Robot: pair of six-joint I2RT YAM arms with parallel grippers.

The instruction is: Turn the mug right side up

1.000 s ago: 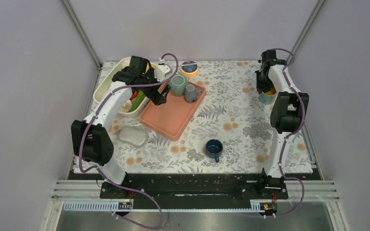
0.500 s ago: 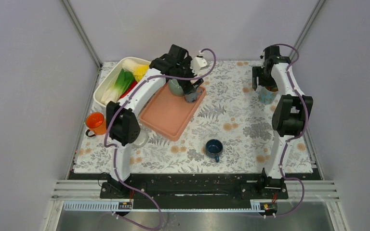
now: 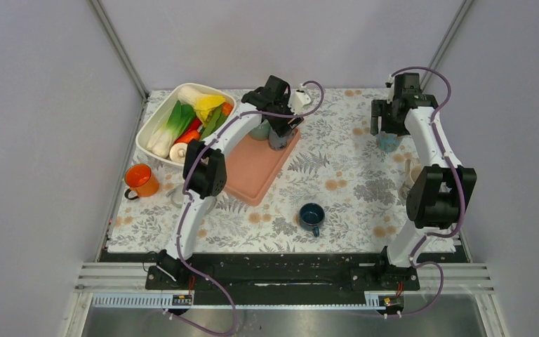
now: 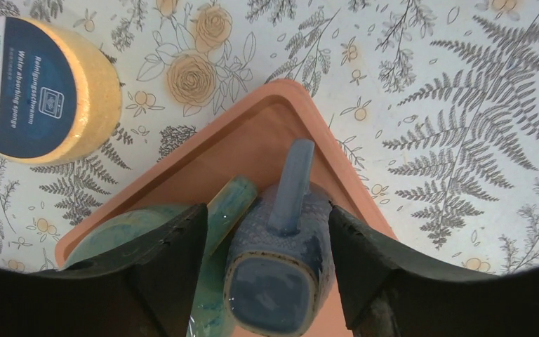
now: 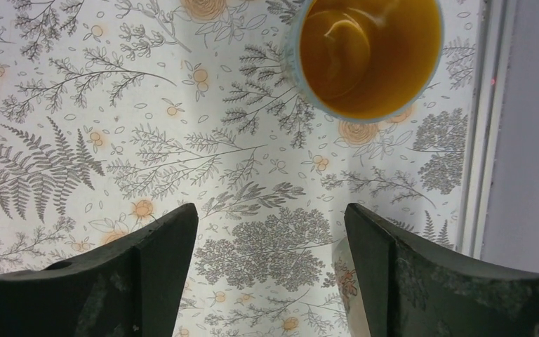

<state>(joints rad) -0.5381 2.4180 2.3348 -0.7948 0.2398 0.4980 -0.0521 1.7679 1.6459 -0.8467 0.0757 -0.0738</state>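
Here, inverted blue mug (image 4: pixel 281 261) beside green cup (image 4: pixel 139 230) in pink tray (image 4: pixel 247 144).

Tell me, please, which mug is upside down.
The blue-grey mug on the salmon tray, under the left hand: its base faces up, unlike the upright dark blue mug and orange mug.

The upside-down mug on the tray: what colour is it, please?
The mug is speckled blue-grey, best seen in the left wrist view.

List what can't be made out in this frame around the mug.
Top external: left gripper partly hides the blue mug; contact unreadable.
Left wrist: its rim faces down, hidden; green mug cut by a jaw and the bottom edge.
Right wrist: orange-lined cup cropped at top; patterned object clipped at bottom edge.
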